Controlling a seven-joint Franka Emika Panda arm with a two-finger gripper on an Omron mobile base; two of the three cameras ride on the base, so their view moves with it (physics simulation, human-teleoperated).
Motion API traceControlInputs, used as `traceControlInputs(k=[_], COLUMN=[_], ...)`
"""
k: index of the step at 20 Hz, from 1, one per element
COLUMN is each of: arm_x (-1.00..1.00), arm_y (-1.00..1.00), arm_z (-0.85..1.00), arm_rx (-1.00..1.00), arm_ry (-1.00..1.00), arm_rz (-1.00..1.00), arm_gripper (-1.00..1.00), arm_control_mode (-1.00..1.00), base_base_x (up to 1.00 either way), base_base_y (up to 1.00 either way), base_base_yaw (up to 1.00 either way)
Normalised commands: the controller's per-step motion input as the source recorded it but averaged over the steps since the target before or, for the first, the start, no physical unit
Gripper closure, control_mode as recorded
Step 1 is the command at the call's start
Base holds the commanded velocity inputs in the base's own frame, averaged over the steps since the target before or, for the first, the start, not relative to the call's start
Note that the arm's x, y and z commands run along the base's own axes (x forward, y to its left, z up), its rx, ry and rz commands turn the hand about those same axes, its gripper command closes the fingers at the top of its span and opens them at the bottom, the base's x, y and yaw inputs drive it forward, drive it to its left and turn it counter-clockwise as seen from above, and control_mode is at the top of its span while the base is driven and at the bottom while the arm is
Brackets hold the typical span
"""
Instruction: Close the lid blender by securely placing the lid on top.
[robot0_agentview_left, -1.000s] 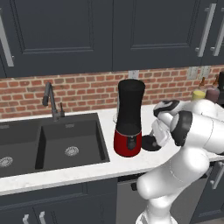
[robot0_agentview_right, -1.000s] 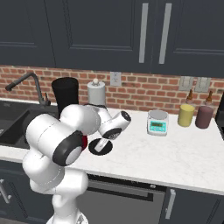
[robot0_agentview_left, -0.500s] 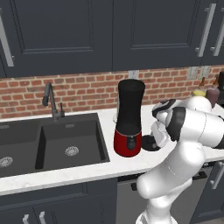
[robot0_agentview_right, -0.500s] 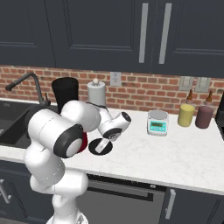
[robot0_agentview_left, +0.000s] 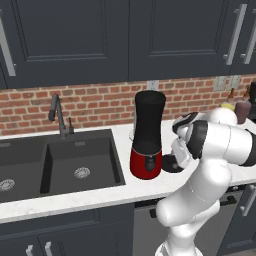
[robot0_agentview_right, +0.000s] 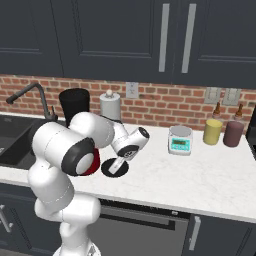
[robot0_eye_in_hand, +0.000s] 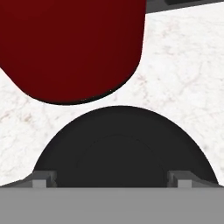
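Your gripper (robot0_eye_in_hand: 112, 178) sits low over the lid (robot0_eye_in_hand: 124, 146), tips spread wide to either side of it, not clamped. Lid lies flat on the counter (robot0_agentview_right: 200, 172), just beside the blender (robot0_agentview_left: 148, 135) base, right of it. Jar top is uncovered. Sink (robot0_agentview_left: 55, 162) off to the left.

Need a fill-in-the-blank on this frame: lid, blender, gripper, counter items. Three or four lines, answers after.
1. The flat round black lid lies on the white marble ____, not on the jar.
2. The blender has a black cylindrical jar on a glossy ____ base.
3. In the hand view, the gripper has one fingertip at each side of the ____.
4. The small white kitchen scale stands left of the ____ bottle.

Missing words: counter; red; lid; yellow
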Motion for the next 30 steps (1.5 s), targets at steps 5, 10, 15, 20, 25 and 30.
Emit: traceControlInputs(k=[5,10,15,20,25,30], arm_x=[0.02,0.00,-0.01,-0.25,-0.83,-1.00], arm_y=[0.05,0.00,0.00,0.00,-0.02,-0.13], arm_z=[-0.02,0.00,0.00,0.14,0.68,0.95], arm_rx=[0.00,0.00,0.00,0.02,0.07,0.03], arm_ry=[0.01,0.00,0.00,-0.01,-0.18,-0.28], arm_rz=[0.00,0.00,0.00,0.00,0.00,0.00], arm_gripper=[1.00,1.00,1.00,1.00,1.00,1.00], arm_control_mode=[-1.00,-1.00,-1.00,-1.00,-1.00,-1.00], base_base_x=[0.00,0.00,0.00,0.00,0.00,0.00], base_base_y=[0.00,0.00,0.00,0.00,0.00,0.00], base_base_yaw=[0.00,0.00,0.00,0.00,0.00,0.00])
